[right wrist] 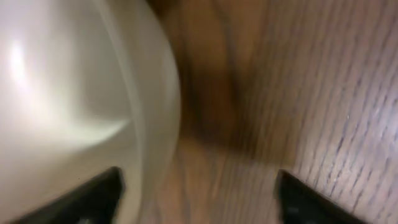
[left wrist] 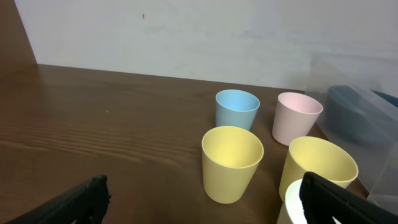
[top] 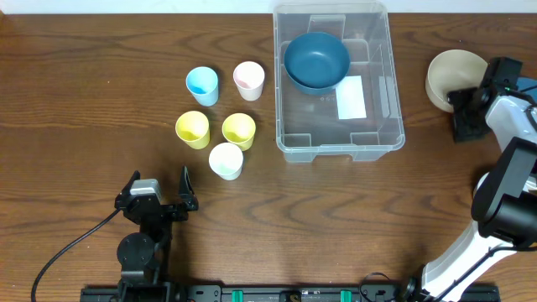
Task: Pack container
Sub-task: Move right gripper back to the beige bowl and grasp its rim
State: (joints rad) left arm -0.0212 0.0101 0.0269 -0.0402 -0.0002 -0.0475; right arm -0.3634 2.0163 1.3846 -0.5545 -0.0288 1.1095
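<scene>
The clear plastic container (top: 386, 126) stands at the back centre, with a dark blue bowl (top: 316, 60) in it next to its white label (top: 351, 97). A corner of it shows at the right of the left wrist view (left wrist: 379, 155). A cream bowl (top: 451, 75) sits on the table to the right of the container. My right gripper (top: 466, 102) is open at that bowl's right rim. In the right wrist view the rim (right wrist: 158, 93) lies between the spread fingers (right wrist: 199, 199). My left gripper (top: 159, 189) is open and empty near the front left, its fingers (left wrist: 202, 202) facing the cups.
Several small cups stand left of the container: blue (top: 202, 85), pink (top: 249, 80), two yellow (top: 192, 129) (top: 239, 131) and white (top: 226, 160). The nearest yellow cup (left wrist: 231, 162) is just ahead of my left fingers. A cable runs off at the front left.
</scene>
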